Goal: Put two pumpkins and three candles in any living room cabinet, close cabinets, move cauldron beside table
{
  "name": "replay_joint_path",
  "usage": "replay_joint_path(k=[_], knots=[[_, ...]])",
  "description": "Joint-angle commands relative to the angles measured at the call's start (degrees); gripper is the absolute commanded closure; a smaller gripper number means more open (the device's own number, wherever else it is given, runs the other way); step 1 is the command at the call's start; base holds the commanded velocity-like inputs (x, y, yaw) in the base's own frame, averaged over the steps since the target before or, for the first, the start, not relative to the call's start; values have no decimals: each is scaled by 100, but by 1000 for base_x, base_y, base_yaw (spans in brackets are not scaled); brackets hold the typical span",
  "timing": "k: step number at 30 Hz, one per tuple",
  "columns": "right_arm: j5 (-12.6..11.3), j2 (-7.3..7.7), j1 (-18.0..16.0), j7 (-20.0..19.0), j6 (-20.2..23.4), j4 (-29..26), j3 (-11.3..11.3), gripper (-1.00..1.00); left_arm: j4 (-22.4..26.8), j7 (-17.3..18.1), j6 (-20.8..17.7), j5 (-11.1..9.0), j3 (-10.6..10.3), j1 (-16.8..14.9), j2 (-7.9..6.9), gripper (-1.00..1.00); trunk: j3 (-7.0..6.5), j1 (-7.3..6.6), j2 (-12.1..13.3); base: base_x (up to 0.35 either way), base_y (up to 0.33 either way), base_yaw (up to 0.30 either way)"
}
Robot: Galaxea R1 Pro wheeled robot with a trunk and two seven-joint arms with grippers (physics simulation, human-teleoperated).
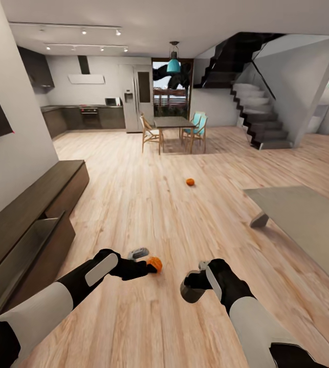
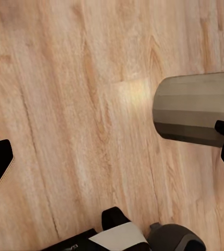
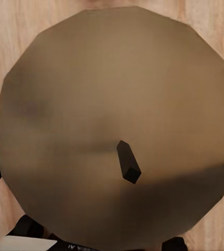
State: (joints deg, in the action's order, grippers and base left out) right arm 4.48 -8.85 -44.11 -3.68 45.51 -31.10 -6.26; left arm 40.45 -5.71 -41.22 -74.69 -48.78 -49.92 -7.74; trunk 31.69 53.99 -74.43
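Candle (image 3: 114,125) is gripped by the right end effector (image 1: 194,286); the left end effector (image 1: 145,267) is empty, with a pumpkin on the floor beyond it. Another pumpkin (image 1: 190,182) lies on the floor; the cabinet (image 1: 28,232) stands open, nothing visibly stowed.

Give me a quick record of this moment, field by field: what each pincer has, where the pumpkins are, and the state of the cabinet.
left pincer: empty; near pumpkin is on the floor beyond its tip
right pincer: holds a candle, whose round top with dark wick faces its wrist camera
far pumpkin: on the floor, mid-room
cabinet: along the left wall, one drawer pulled open
low table: to the right
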Motion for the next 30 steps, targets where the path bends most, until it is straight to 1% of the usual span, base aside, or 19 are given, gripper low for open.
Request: replay_joint_path(k=[1, 30], knots=[[-9, -1, -1, -1, 1, -1, 0, 100, 1, 0, 0, -1, 0, 0, 0, -100, 9, 0, 0, 326, 0, 137], [9, -5, -1, -1, -8, -1, 2, 100, -2, 0, 0, 4, 0, 0, 0, -100, 266, 0, 0, 326, 0, 137]])
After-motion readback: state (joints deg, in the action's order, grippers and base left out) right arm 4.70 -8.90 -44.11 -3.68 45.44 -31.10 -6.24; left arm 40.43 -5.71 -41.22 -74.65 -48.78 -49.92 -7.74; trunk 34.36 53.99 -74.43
